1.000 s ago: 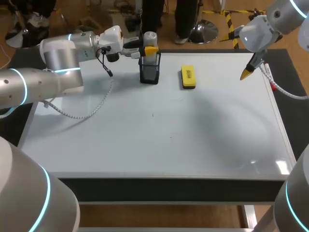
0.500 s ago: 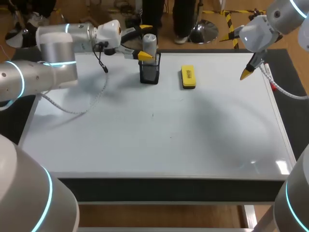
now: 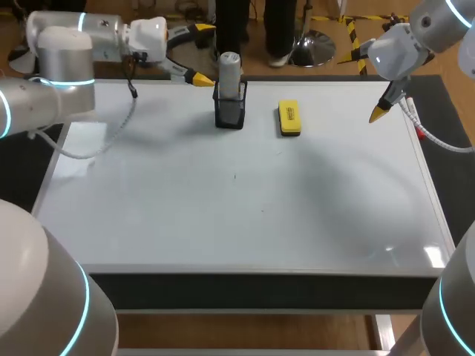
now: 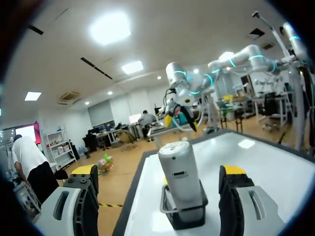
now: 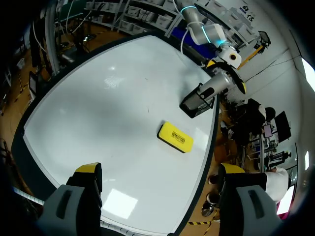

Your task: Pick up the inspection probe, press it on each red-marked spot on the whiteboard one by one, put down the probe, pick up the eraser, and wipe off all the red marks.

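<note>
The silver inspection probe (image 3: 230, 68) stands upright in a black mesh holder (image 3: 229, 111) at the whiteboard's far edge. My left gripper (image 3: 202, 53) is open just left of the probe and does not touch it. In the left wrist view the probe (image 4: 179, 174) and holder (image 4: 185, 216) stand ahead of the open gripper (image 4: 158, 172), between the lines of its fingers. The yellow eraser (image 3: 289, 119) lies right of the holder. My right gripper (image 3: 368, 81) hangs open and empty above the far right corner. From there I see the eraser (image 5: 175, 137) and the probe (image 5: 216, 87). I see no red marks.
The whiteboard (image 3: 223, 215) covers nearly the whole tabletop and bears only a few tiny dark specks (image 3: 235, 176) near its middle. My left arm's white cable (image 3: 111, 141) droops over the far left part of the board.
My left gripper has opened off the probe and drawn back to the left, away from the holder. The probe stays standing in the holder. The right arm has not moved.
</note>
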You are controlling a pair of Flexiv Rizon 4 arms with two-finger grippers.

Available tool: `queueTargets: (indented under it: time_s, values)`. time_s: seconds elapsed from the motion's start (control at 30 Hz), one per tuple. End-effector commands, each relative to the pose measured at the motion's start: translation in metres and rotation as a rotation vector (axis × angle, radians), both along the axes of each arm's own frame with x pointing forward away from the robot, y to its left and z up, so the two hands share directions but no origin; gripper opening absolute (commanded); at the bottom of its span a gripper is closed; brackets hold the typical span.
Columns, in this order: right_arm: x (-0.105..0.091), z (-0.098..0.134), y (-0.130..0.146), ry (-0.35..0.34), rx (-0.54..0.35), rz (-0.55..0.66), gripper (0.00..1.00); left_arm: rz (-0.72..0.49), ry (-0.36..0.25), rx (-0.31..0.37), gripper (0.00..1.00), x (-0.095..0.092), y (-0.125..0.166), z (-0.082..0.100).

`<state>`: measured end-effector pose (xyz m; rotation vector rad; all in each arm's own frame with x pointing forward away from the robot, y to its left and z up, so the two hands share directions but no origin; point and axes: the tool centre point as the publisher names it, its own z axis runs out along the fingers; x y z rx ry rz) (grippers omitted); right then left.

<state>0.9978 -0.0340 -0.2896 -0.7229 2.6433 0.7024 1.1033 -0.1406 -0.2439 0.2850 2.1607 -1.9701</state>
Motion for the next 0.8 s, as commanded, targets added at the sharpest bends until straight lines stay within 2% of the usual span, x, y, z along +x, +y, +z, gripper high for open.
queueTargets:
  time_s: [0.03,0.17,0.47,0.8]
  values:
    - [0.0,0.001,0.0,0.001,-0.005,0.001,1.0,0.081,-0.039,0.138,1.0,-0.013,0.017,0.009]
    - [0.0,0.001,0.0,0.001,-0.005,0.001,1.0,0.108,-0.083,0.194,1.0,-0.013,0.031,0.008]
    - [0.0,0.001,0.0,0.001,-0.005,0.001,1.0,0.142,-0.123,0.276,1.0,-0.018,0.058,0.01]
    - [0.0,0.001,0.0,0.001,-0.005,0.001,1.0,0.142,-0.123,0.276,1.0,-0.018,0.058,0.01]
